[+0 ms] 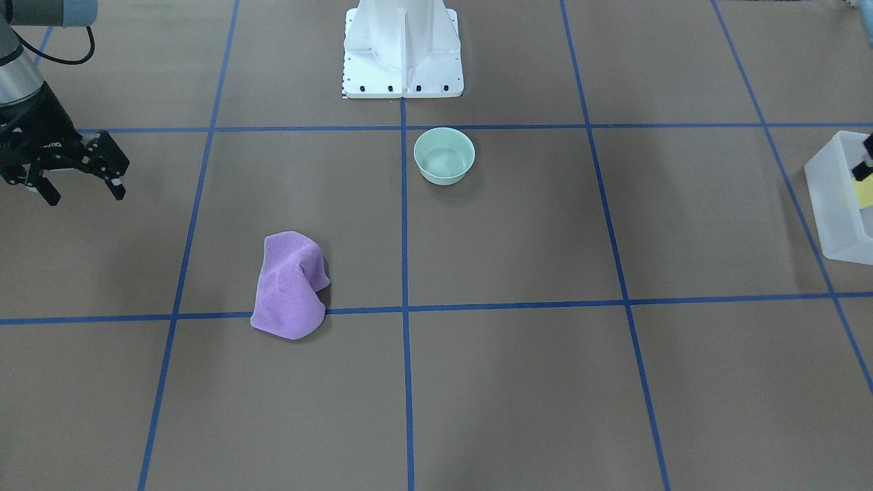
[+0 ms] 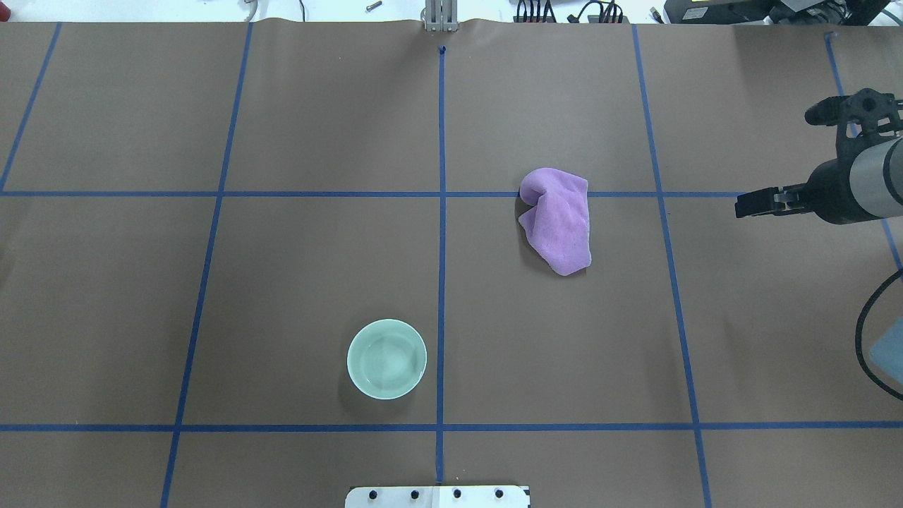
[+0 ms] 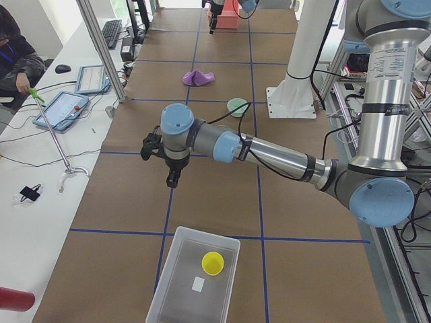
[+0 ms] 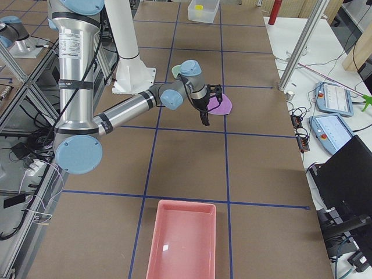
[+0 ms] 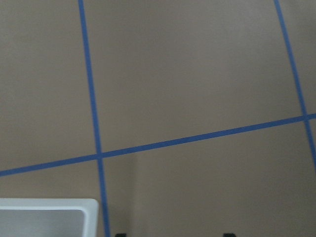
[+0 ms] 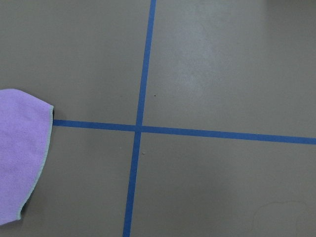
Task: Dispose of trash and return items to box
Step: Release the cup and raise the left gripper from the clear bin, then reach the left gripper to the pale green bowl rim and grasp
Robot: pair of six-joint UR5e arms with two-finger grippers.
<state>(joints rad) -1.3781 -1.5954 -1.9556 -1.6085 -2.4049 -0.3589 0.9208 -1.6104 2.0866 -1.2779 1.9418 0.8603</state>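
The pale mint-green bowl (image 1: 444, 155) (image 2: 386, 358) stands upright on the table in front of the robot's base. The yellow cup (image 3: 213, 262) (image 1: 865, 192) lies inside the frosted-white box (image 3: 176, 266) (image 1: 829, 198) at the table's left end. My left gripper (image 3: 173, 180) hangs above the table just beside the box. Its fingertips (image 5: 120, 234) show wide apart with nothing between them, and the box corner (image 5: 91, 207) shows at the lower left of the left wrist view. My right gripper (image 1: 82, 192) (image 4: 203, 119) is open and empty, in the air to the right of the purple cloth (image 2: 559, 220).
The purple cloth (image 1: 290, 286) (image 6: 19, 153) lies crumpled on a blue tape line. A pink tray (image 4: 183, 244) lies at the table's right end. A small white scrap (image 3: 198, 284) lies in the box. The white pedestal base (image 1: 402, 48) stands at the robot's side.
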